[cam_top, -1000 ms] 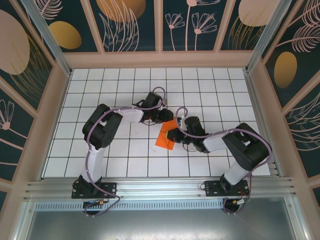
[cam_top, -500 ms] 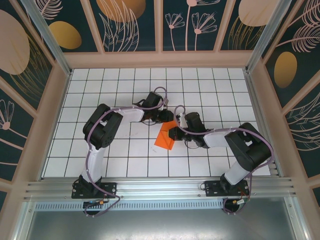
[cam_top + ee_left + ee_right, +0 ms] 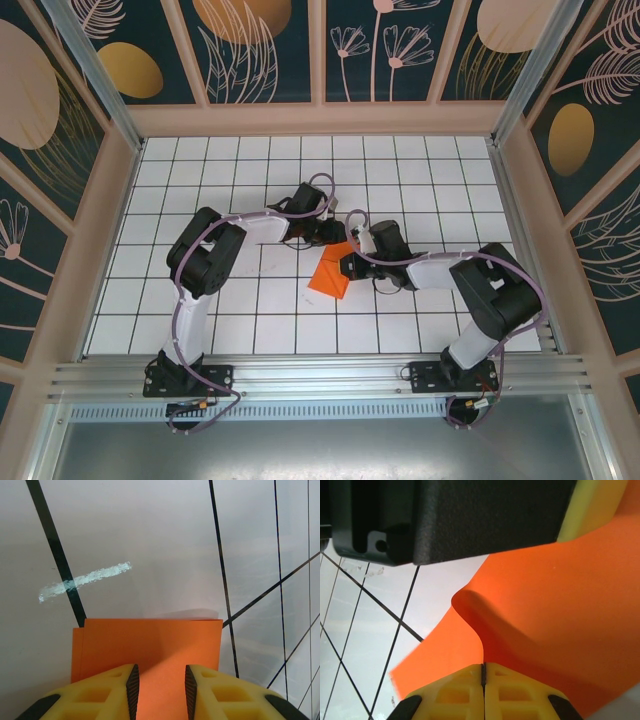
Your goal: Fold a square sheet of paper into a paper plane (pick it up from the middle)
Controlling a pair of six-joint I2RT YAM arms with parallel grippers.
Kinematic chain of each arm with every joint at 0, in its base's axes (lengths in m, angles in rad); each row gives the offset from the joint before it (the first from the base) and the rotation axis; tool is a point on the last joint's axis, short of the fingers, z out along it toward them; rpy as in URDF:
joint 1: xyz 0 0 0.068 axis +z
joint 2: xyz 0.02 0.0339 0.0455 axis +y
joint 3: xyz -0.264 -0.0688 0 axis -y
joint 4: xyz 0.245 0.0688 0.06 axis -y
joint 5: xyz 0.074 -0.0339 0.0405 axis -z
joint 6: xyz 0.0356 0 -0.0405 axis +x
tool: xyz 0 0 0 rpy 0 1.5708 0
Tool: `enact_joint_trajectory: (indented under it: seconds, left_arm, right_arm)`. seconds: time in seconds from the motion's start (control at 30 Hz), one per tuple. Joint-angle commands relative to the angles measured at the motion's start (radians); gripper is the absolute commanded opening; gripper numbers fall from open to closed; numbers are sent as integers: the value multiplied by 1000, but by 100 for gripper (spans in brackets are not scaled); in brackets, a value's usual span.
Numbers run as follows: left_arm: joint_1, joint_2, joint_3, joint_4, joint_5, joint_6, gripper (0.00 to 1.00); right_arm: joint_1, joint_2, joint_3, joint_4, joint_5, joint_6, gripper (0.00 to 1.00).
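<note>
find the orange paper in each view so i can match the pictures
Top external: the orange paper lies near the centre of the white grid table.
Left wrist: the paper sits at lower middle, flat and folded, reaching between the spread fingers of the left gripper.
Right wrist: the paper crosses the right and lower part, buckled into a ridge pinched by the shut right gripper.
Shared landmark: the table's black grid lines.

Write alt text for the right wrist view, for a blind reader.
The right gripper, its yellow fingers shut, pinches orange paper that buckles up in a ridge from the pinch. A black housing spans the top; the white gridded table shows at left.
</note>
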Motion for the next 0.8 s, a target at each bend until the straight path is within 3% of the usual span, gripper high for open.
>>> enact_joint_trajectory:
  seconds: [0.0,0.43,0.6,0.77]
  left_arm:
    - [0,50,5,-65,-32,26,34]
    - [0,38,18,-73,-35,24,34]
    - [0,-24,13,-37,-48,-8,38]
    - [1,-124,-5,-11,-111,-41,41]
  right_arm:
    - [-7,20,14,-7,20,-43,8]
    - [-5,-20,-20,18,23,-52,9]
    - [-5,-12,-37,66,-43,-9,9]
    - [-5,1,-65,111,-31,26,9]
